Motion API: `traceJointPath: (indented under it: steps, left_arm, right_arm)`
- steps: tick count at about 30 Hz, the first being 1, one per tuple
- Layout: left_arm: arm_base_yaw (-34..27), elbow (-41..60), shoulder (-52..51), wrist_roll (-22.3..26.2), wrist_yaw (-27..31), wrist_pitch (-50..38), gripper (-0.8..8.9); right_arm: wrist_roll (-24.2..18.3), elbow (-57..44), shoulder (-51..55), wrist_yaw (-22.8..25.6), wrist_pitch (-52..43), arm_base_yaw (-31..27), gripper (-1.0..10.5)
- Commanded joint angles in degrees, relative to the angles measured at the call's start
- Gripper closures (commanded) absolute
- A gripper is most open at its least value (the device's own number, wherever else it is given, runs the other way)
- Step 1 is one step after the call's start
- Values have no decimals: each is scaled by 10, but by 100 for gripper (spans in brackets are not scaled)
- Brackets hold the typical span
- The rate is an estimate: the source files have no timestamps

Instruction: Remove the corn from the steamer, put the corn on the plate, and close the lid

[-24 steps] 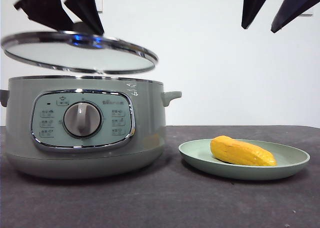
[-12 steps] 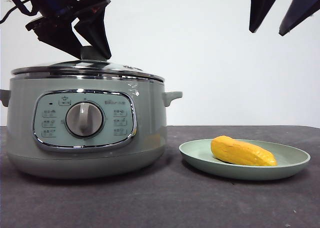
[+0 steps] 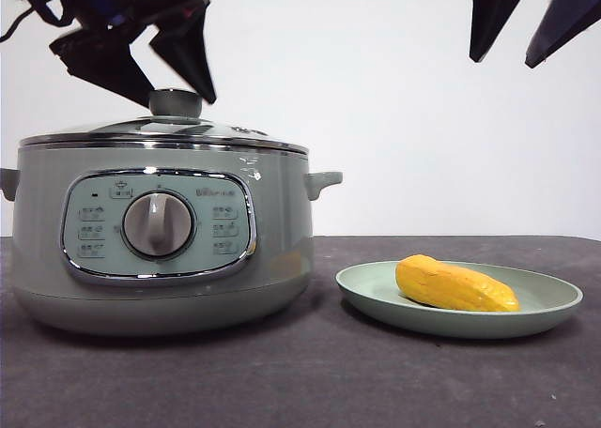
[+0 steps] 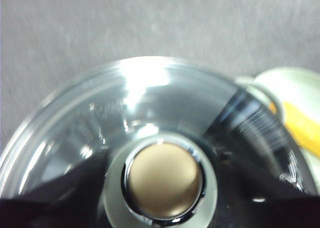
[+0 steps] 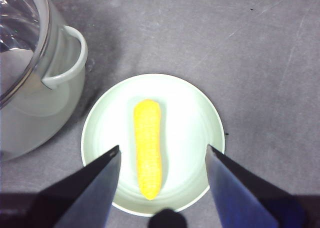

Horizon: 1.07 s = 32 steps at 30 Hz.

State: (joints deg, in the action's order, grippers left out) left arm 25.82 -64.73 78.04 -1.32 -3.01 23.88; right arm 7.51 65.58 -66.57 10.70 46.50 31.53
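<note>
Glass and chrome, the lid (image 3: pixel 164 132) sits level on the rim of the steamer (image 3: pixel 160 240), and its pale green knob (image 3: pixel 176 101) stands free between the two jaws of the left claw (image 3: pixel 169 76). These jaws are spread apart, one on each side of the knob, and they do not touch it. In the left wrist view the knob (image 4: pixel 162 180) lies between the jaws, so I judge the only move left for this arm is to draw back up and to the left, away from the lid.

Beside the steamer, the corn (image 5: pixel 148 148) lies on the plate (image 5: pixel 200 113) on the tabletop (image 3: pixel 310 372). The right claw (image 5: pixel 162 160) hangs high above it with jaws wide open, holding nothing; the cob's long axis runs between the two jaws.
</note>
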Motion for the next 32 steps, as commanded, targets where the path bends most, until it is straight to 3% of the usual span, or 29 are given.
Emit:
traceJointPath:
  steps: [1, 5, 7, 8, 10, 12, 23, 27, 32]
  left_arm:
    - [1, -3, -32, -2, -1, 2, 371]
    - [1, -3, -119, -2, -3, 65, 406]
    - [1, -3, -165, 2, -2, 105, 662]
    - [1, -2, -188, 15, 0, 120, 845]
    - [1, 0, -217, 20, 22, 126, 821]
    - [1, 27, -250, 20, 60, 115, 822]
    - [1, 304, -459, 15, 79, -38, 821]
    - [1, 306, -466, 4, 75, -8, 816]
    - [1, 306, -454, -4, 74, 17, 816]
  right_arm:
    - [2, -2, 3, 1, 1, 0, 666]
    - [-24, -2, 11, -1, 3, 0, 667]
    - [-31, -3, 21, -1, 3, 0, 702]
    - [-37, -4, 29, -3, 0, 0, 813]
    - [-50, -19, 52, -2, -25, 0, 962]
    - [-50, -49, 83, -3, -67, 0, 959]
    - [-26, -314, 287, -2, -319, 0, 959]
    - [24, -328, 294, 19, -302, -1, 945]
    - [25, -328, 295, 45, -296, -1, 945]
